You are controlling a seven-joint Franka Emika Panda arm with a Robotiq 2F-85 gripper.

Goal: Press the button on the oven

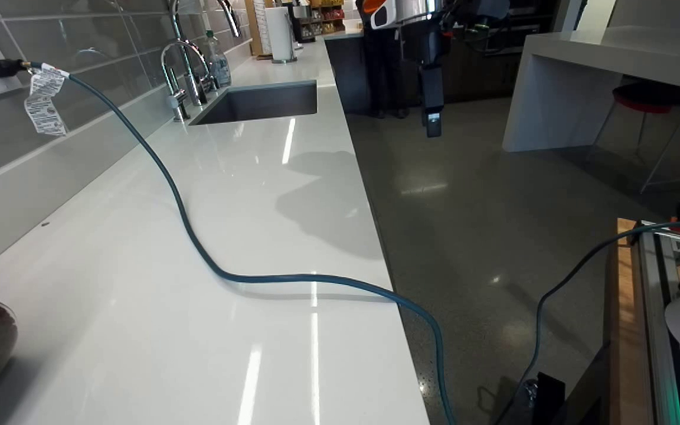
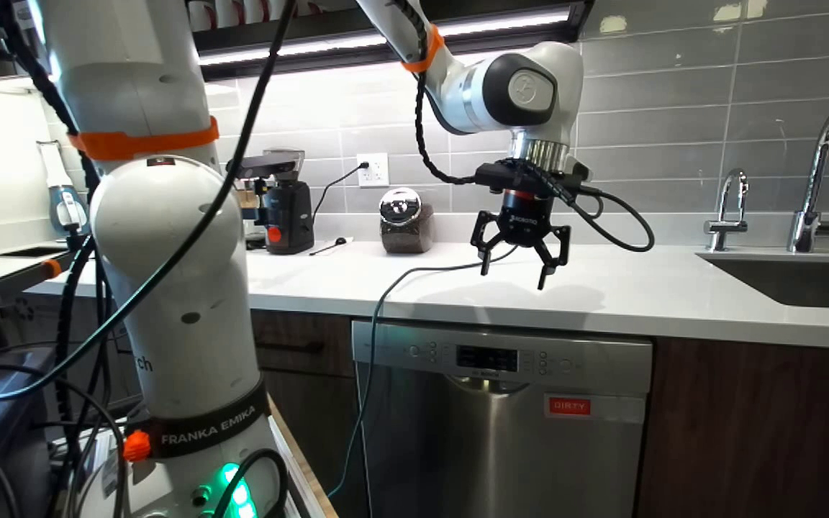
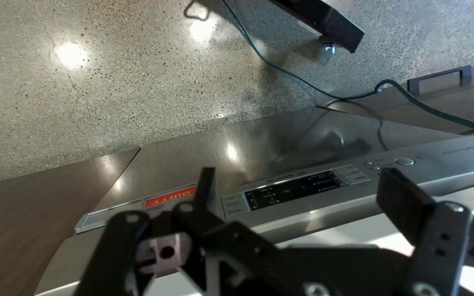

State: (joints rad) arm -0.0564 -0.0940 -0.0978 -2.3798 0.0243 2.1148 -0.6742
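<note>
The appliance with buttons is a stainless-steel dishwasher (image 2: 450,439) under the counter. Its control panel (image 2: 601,363) has a dark display (image 2: 486,358), also seen in the wrist view (image 3: 294,190). Beside the display in the wrist view are a round button (image 3: 404,161) and small buttons (image 3: 372,165). My gripper (image 2: 514,277) points down, open and empty, above the panel's height and touching nothing. In an exterior view the gripper (image 1: 432,121) hangs out past the counter's front edge, over the floor. In the wrist view the gripper's fingers (image 3: 301,181) frame the display.
The white counter (image 1: 169,348) runs above the dishwasher. A green cable (image 1: 293,278) crosses it and drops over the front edge. A red DIRTY sign (image 2: 569,406) is on the dishwasher door. A sink (image 2: 810,284), a glass jar (image 2: 405,229) and a black grinder (image 2: 288,216) are at the counter.
</note>
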